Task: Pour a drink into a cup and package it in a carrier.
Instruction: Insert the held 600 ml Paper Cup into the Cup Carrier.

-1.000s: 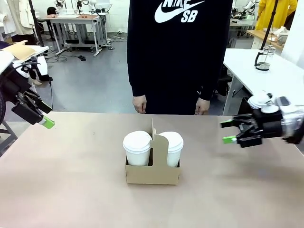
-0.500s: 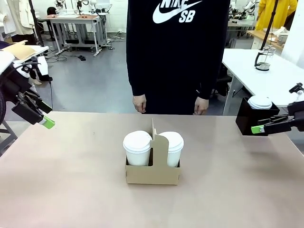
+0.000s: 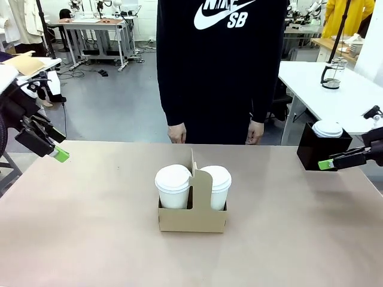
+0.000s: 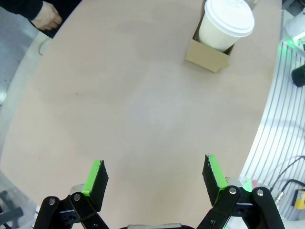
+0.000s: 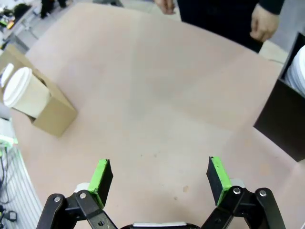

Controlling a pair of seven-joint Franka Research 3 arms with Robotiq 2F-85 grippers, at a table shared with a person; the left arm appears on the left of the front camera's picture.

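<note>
Carrier (image 3: 192, 212) parked at the middle of the table (image 3: 90, 239), a little toward the near side, both slots filled: one lidded white cup (image 3: 173, 186) in the left slot, a second lidded cup (image 3: 218, 186) in the right. Both upright, long axes vertical, lids on top, tapering down into the box. Handle panel standing tall between them, edge-on to the front camera, so running near to far; box's long axis running left to right.

Left gripper (image 3: 58, 154) out at the far left edge of the table, well apart from the carrier, jaws spread wide with nothing between the green pads (image 4: 96, 178). From its wrist camera, carrier (image 4: 209, 50) far ahead and off to one side, one cup (image 4: 225, 24) showing above the cardboard.

Right gripper (image 3: 328, 162) out at the right edge, just beside a black box (image 3: 322, 152) that holds a stack of white lids, jaws likewise wide apart and empty. From its wrist camera, carrier (image 5: 45, 109) far off at the picture's left edge.

Neither arm clearly nearer; carrier lying roughly midway, to the right of the left gripper and to the left of the right one. No jug or drink to be made out on this table. Judged from both slots full: packing looks done, with at most a lift by the handle panel left, calling for a grip across its thin left-right thickness from above.

Person's hands (image 3: 176, 131) hanging at the far edge, clear of everything.
</note>
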